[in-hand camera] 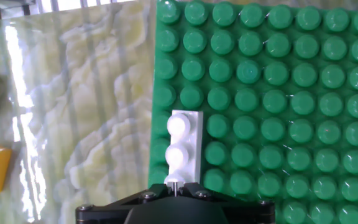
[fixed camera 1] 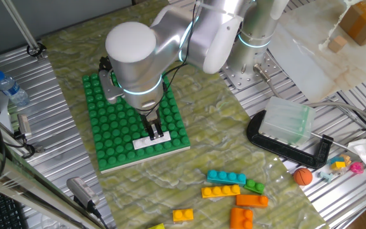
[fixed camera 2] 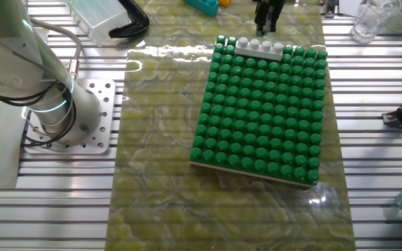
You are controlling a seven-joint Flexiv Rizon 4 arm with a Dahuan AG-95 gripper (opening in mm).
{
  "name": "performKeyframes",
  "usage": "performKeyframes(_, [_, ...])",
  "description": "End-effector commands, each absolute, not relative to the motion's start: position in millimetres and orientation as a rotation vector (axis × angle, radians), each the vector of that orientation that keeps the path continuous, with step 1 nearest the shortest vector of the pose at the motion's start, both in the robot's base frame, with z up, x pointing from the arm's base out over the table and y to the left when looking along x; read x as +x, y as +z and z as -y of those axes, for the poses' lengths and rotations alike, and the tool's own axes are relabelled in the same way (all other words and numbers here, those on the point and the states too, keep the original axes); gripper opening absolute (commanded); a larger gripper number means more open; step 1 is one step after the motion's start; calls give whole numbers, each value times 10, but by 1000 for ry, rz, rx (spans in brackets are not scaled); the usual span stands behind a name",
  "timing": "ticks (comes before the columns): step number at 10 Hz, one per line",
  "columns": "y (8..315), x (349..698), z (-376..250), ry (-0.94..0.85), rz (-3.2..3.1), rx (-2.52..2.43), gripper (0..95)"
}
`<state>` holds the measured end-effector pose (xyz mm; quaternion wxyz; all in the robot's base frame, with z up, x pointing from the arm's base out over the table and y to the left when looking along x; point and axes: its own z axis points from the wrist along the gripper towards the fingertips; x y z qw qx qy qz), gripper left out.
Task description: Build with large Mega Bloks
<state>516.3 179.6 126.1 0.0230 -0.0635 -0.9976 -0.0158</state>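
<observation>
**White brick near the baseplate's edge, gripper right above it**

The white brick [fixed camera 1: 150, 142] sits on the green baseplate [fixed camera 1: 116, 130], in the second stud row from one edge; the other fixed view shows four studs on it [fixed camera 2: 259, 47] near the plate's far edge. In the hand view two of its studs [in-hand camera: 183, 147] run up from the gripper body at the bottom of the frame, in the plate's second column from the marbled mat [in-hand camera: 79, 93].

The gripper [fixed camera 1: 155, 131] stands upright directly over the brick, its dark fingers [fixed camera 2: 266, 14] ending well above it. The fingers are not clamped on the brick.

The other bricks lie loose on the mat, well apart from the plate: a cyan brick [fixed camera 1: 226, 177] touching a green brick [fixed camera 1: 255, 186], a long yellow brick [fixed camera 1: 220, 191] just below them, an orange brick [fixed camera 1: 251, 200] and another orange brick [fixed camera 1: 241, 217], and a short yellow brick [fixed camera 1: 183, 215].

On the table beyond the mat are an orange ball [fixed camera 1: 303, 176], a black clamp [fixed camera 1: 284, 145] with a clear plastic box [fixed camera 1: 288, 121] resting on it, and a water bottle [fixed camera 1: 10, 88].
</observation>
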Motion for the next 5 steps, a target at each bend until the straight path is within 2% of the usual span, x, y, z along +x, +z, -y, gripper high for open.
performKeyframes(1, [1221,5195,-1784,-53,3091,-187,0])
performKeyframes(5, [1137,5233,-1758,-48,3095,-169,0])
